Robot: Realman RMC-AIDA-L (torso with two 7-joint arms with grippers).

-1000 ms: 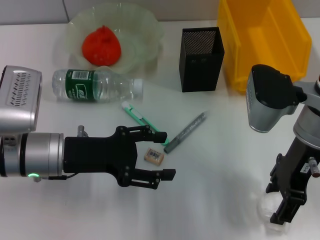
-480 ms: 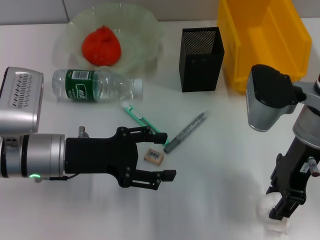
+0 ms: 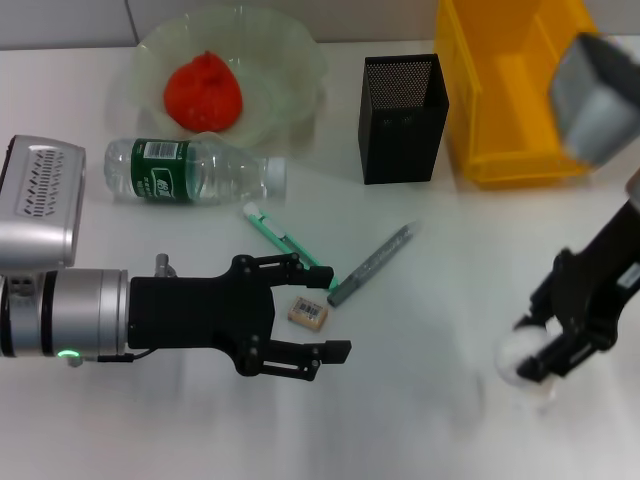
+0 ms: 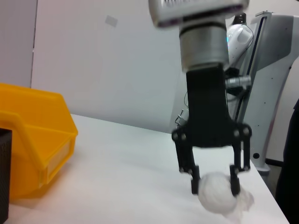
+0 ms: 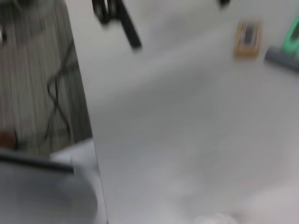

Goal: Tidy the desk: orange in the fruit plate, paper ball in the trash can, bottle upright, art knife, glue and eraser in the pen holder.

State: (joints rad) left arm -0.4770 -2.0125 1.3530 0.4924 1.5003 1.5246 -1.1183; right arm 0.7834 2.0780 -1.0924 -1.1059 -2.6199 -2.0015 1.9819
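My right gripper (image 3: 530, 350) is shut on the white paper ball (image 3: 512, 358) and holds it just above the table at the front right; the left wrist view shows that gripper (image 4: 215, 183) pinching the ball (image 4: 216, 195). My left gripper (image 3: 338, 315) is open low over the table, with the small tan eraser (image 3: 308, 312) below its fingers. The green art knife (image 3: 288, 243) and grey glue stick (image 3: 372, 264) lie just beyond. The bottle (image 3: 190, 172) lies on its side. The orange (image 3: 203, 90) sits in the fruit plate (image 3: 285, 75). The black pen holder (image 3: 402, 118) stands upright.
The yellow bin (image 3: 525, 85) stands at the back right, beside the pen holder. The table's right edge runs close to the right gripper. The right wrist view shows the eraser (image 5: 247, 32) and the table's edge.
The right gripper has lifted the paper ball off the table and swung up and a little left. The left arm has not moved.
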